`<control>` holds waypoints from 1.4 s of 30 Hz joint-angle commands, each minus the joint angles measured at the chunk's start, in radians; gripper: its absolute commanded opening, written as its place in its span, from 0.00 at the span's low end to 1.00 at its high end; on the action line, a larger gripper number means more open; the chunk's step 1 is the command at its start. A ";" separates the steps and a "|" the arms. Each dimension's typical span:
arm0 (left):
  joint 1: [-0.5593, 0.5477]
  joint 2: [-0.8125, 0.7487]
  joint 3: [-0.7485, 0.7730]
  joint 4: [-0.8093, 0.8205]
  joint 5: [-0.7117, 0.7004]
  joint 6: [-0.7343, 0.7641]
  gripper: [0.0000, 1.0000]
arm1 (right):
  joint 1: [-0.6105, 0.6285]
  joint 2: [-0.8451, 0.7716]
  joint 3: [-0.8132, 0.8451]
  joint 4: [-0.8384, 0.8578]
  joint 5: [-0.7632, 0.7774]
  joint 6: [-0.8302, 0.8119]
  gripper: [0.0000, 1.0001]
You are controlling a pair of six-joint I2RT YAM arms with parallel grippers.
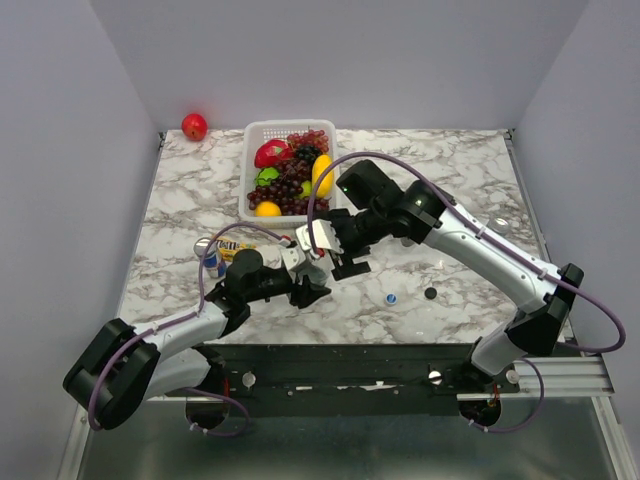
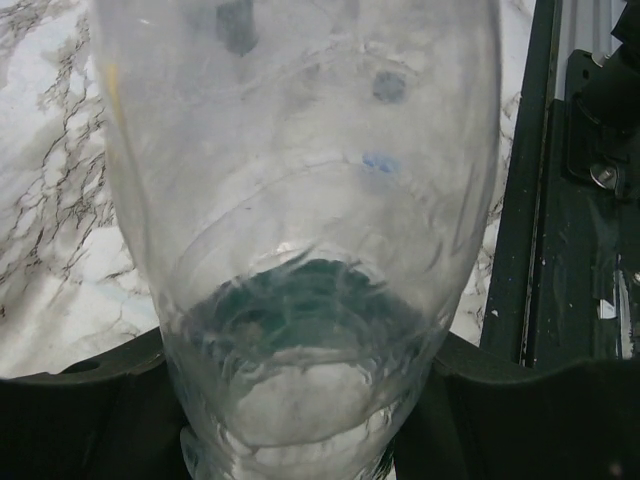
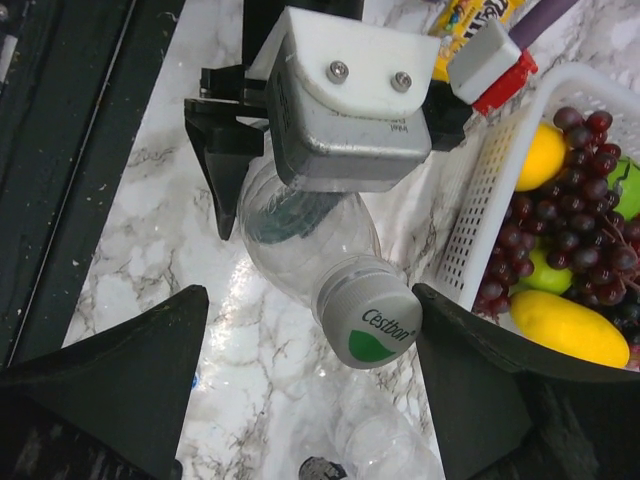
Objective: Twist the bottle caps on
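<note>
Near the middle of the desk (image 1: 450, 170), we see the two arms meet over one clear plastic bottle (image 3: 300, 240). The left gripper (image 2: 300, 410) is clenched round the bottle's body and appears to hold it lifted. The bottle's long axis runs from that gripper up toward the right wrist, neck end first. The white-green cap (image 3: 368, 318) sits on the neck; we cannot tell how far it is threaded.

The right gripper (image 3: 308, 300) is released. Its fingers (image 3: 130, 380) stand either side of the cap, apart from it, with the cap just ahead and a little off centre between them. We judge that the right arm is the one to close on the cap and twist, with the left holding the bottle against turning.

The blue cap (image 1: 391, 298) and the black cap (image 1: 430, 293) lie loose on the desk. They are near each other, toward the right arm's base and apart from both grippers.

A white basket (image 1: 247, 150) at the far side holds purple grapes (image 1: 290, 185) with yellow, green, red and orange fruit. A drink can (image 1: 212, 260) stands beside the left arm.
</note>
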 commanded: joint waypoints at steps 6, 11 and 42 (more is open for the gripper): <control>0.060 -0.009 0.021 0.074 -0.050 -0.073 0.00 | 0.004 -0.109 -0.118 -0.150 0.134 0.172 0.88; 0.064 -0.006 0.013 0.081 -0.032 -0.059 0.00 | 0.005 -0.141 -0.168 -0.133 0.155 0.218 0.88; 0.039 -0.014 0.099 -0.118 0.208 0.260 0.00 | -0.113 -0.177 -0.039 -0.087 -0.103 -0.208 0.80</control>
